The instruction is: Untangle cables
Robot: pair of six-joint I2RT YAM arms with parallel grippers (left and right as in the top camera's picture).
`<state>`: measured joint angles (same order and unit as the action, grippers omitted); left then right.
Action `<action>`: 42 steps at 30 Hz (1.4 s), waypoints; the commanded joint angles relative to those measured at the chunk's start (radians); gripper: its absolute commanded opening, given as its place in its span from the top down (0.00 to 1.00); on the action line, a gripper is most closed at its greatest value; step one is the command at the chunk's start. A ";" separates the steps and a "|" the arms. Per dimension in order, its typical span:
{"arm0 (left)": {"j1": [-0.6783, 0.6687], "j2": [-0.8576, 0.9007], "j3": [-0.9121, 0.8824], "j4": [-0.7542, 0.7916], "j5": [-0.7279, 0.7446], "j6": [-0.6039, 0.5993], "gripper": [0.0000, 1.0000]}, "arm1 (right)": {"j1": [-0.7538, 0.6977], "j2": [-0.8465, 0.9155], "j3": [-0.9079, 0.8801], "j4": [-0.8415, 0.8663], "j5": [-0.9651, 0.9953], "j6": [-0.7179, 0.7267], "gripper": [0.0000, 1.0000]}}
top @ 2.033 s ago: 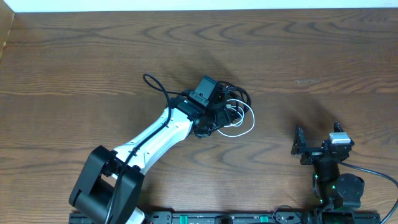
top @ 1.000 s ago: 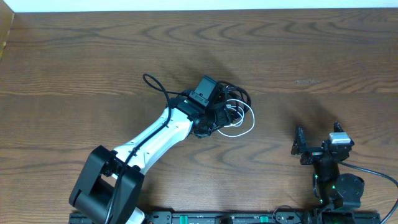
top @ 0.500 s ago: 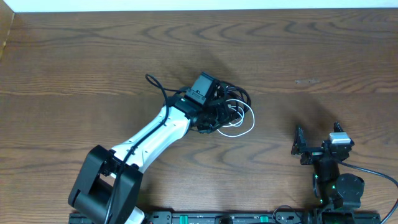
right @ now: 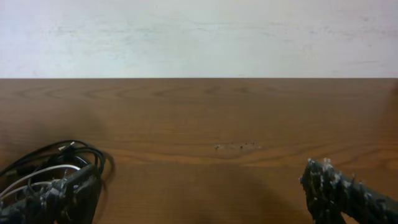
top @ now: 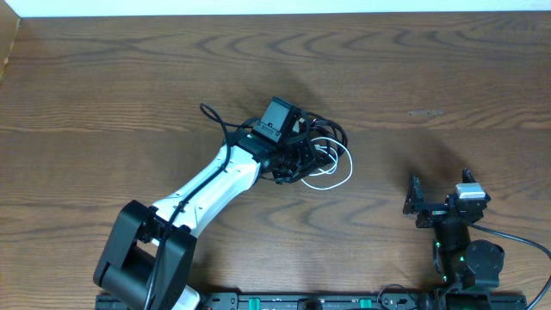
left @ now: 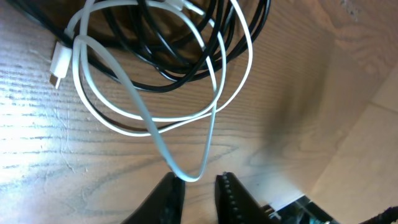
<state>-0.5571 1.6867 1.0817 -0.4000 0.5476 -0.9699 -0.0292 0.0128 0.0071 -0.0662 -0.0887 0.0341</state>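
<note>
Your thin white cable (left: pixel 151 132) lies in loose loops over and through the thin black cables (left: pixel 174 62), all one tangle lying around the middle of the dark brown wooden desk (top: pixel 129 77), a little right of centre.

From overhead the left arm's wrist covers the tangle's left side. Only the left wrist view shows you the small white plug at the left and one narrow white loop hanging near. The bend of that loop sits right at the tips of the left hand (left: pixel 198 186), whose jaws stand close together with a slim gap. You cannot tell whether they pinch it.

The right wrist view gives you the tangle low at its left, seen from the side, with a pale wall (right: pixel 199 37) beyond the desk's far edge.

The right hand (right: pixel 199 199) is spread wide and empty at the near right, well apart from the cables. Bare wood lies left of the tangle, beyond it, and between it and the right hand.
</note>
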 commanded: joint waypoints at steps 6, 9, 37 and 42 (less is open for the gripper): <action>0.003 -0.017 0.003 -0.039 -0.090 0.056 0.60 | 0.005 0.000 -0.002 -0.004 0.008 0.002 0.01; 0.003 -0.017 0.003 -0.079 -0.159 0.056 0.51 | 0.005 0.000 -0.002 -0.004 0.008 0.002 0.01; 0.003 -0.017 0.003 -0.097 -0.167 0.056 0.32 | 0.005 0.000 -0.002 -0.004 0.008 0.002 0.01; 0.003 -0.017 0.003 -0.097 -0.167 0.056 0.32 | 0.005 0.000 -0.002 -0.004 0.008 0.002 0.01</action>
<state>-0.5571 1.6867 1.0817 -0.4919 0.3927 -0.9195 -0.0292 0.0128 0.0071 -0.0658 -0.0887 0.0341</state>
